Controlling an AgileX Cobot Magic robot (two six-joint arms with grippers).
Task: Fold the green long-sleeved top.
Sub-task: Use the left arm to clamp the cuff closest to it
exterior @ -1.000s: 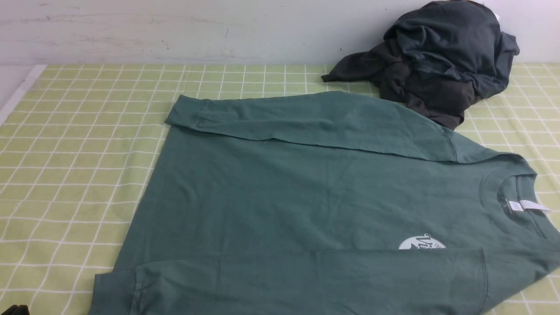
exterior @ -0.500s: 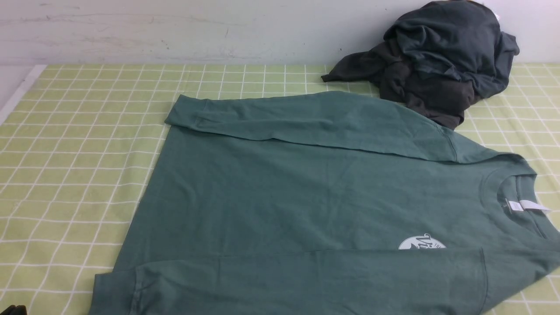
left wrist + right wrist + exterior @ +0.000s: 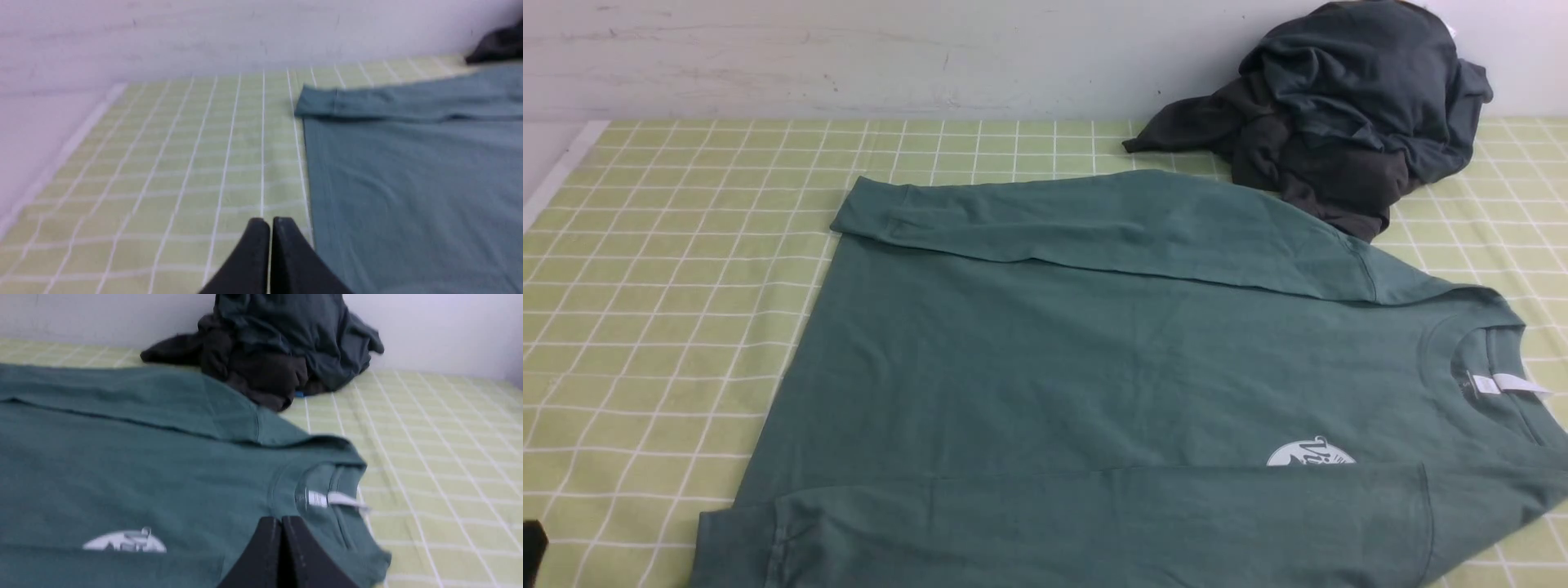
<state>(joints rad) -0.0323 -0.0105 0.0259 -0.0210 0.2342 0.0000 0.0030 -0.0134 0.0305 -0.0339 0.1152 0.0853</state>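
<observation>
The soft, limp green long-sleeved top (image 3: 1094,367) should be pinched at its corners; left fingers (image 3: 255,253) and right fingers (image 3: 265,555) are held closed, empty

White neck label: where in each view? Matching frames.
Front view: white neck label at far right, inside the collar.
Left wrist view: not in it.
Right wrist view: label inside the collar, near the shut right tool.
Shared landmark: dark garment pile, in all three.

A plain workroom for handling clothes: green checked cloth (image 3: 670,327) as the work surface, scuffed white wall (image 3: 849,57) at 12 o'clock, green top (image 3: 1094,367) spread flat, dark clothes (image 3: 1339,106) heaped at 1 o'clock.
</observation>
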